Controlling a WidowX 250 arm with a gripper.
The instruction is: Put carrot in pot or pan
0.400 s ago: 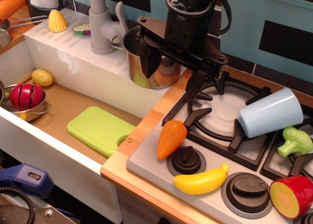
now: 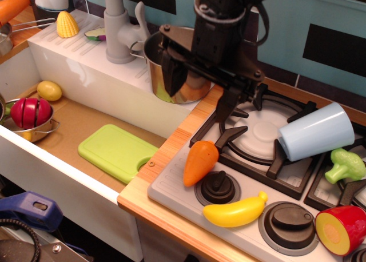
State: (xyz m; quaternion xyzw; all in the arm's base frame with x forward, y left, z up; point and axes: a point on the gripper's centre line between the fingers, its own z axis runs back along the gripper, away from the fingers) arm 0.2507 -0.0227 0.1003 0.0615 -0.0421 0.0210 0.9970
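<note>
Carrot (image 2: 201, 161): lies on the stove top's front left corner, wide end touching the black burner grate (image 2: 264, 137), tip toward the counter's front edge. A black knob (image 2: 217, 186) sits just beside it; the yellow banana (image 2: 235, 211) lies near, in front. Open space remains above the carrot. Pot (image 2: 173, 73): stands left of the stove by the grey faucet (image 2: 120, 27), its rim partly hidden by the arm. Gripper (image 2: 201, 84): hangs above the pot's right side, well apart from the carrot. Fingers (image 2: 173, 72) spread wide, holding nothing.
</note>
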